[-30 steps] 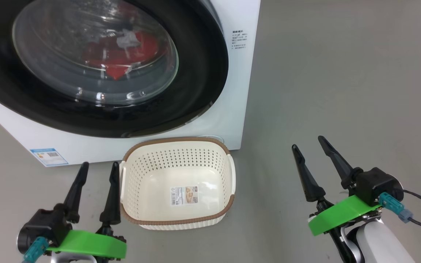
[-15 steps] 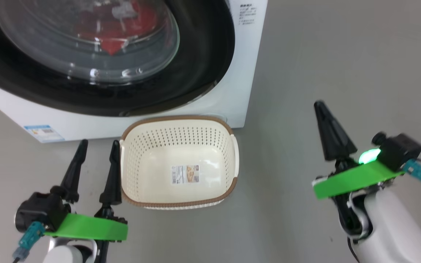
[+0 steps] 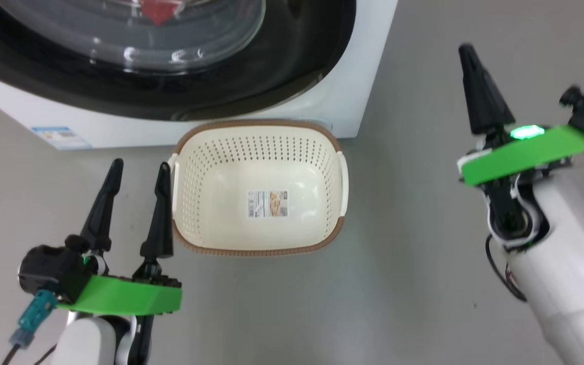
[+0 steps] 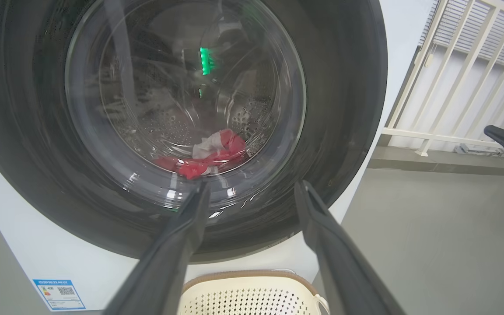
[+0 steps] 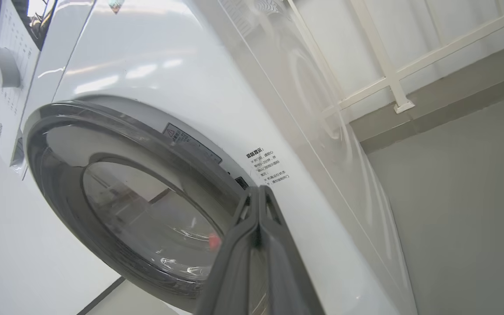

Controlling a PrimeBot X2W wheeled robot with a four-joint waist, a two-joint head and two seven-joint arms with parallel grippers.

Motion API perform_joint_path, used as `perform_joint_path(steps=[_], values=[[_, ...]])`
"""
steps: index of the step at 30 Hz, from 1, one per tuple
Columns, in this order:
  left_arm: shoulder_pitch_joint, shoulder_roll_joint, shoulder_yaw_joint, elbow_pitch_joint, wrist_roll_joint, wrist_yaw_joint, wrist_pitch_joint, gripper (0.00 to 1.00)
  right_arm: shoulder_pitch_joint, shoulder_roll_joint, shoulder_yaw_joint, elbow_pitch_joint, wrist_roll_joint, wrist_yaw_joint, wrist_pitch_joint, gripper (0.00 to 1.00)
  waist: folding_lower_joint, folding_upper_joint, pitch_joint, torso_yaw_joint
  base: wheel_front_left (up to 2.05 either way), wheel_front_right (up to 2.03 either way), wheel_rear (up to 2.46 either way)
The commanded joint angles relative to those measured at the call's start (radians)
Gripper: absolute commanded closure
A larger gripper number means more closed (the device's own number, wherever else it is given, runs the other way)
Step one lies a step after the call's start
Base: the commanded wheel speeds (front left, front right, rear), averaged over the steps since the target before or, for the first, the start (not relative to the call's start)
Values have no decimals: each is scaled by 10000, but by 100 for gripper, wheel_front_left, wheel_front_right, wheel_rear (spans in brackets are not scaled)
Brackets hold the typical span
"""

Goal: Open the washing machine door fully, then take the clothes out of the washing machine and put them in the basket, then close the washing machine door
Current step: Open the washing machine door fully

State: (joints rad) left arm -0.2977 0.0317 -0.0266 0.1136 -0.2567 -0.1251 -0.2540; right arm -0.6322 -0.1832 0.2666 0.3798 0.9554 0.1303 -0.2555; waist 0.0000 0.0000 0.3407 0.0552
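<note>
The door (image 4: 186,100) stands slightly ajar at the front of the washer (image 5: 160,65). Through its glass we see the clothes (image 4: 210,153), red with a white patch, lying low in the drum (image 4: 250,118). The basket (image 3: 256,123) stands on the grey floor (image 3: 424,228) just before the washer, below the door, and a paper label (image 3: 267,204) shows on its bottom. Our left gripper (image 3: 140,165) hovers just beside the basket's left side, its fingers apart with nothing between them, pointing toward the washer. Our right gripper (image 3: 467,50) is raised off to the right, well apart from the basket, its fingers pressed together on nothing. In the right wrist view its tip lines up with the door's right edge, below a small printed notice (image 5: 269,168). We cannot tell whether it touches.
</note>
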Motion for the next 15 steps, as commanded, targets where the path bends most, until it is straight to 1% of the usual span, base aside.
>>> perform_joint_path(steps=[1,5,7,10,15], values=[[-271,185,272,-296,19,-53,-78,0,-341,-47,327,-157,405,4,-59,100,0,0,357,189,0,0,0],[-424,185,272,-400,-15,-51,-78,0,-1244,-489,914,131,1632,4,70,100,0,0,682,300,0,0,0],[-477,185,263,-449,-34,-51,-78,0,-1657,-607,1113,296,2191,4,230,100,0,0,821,347,0,0,0],[-565,185,223,-540,-59,-45,-78,0,-2267,-740,1305,513,3009,4,612,100,0,0,1054,439,0,0,0],[-747,185,158,-707,-78,-5,-78,0,-3190,-834,1486,541,4444,4,1631,100,0,0,1483,608,0,0,0]])
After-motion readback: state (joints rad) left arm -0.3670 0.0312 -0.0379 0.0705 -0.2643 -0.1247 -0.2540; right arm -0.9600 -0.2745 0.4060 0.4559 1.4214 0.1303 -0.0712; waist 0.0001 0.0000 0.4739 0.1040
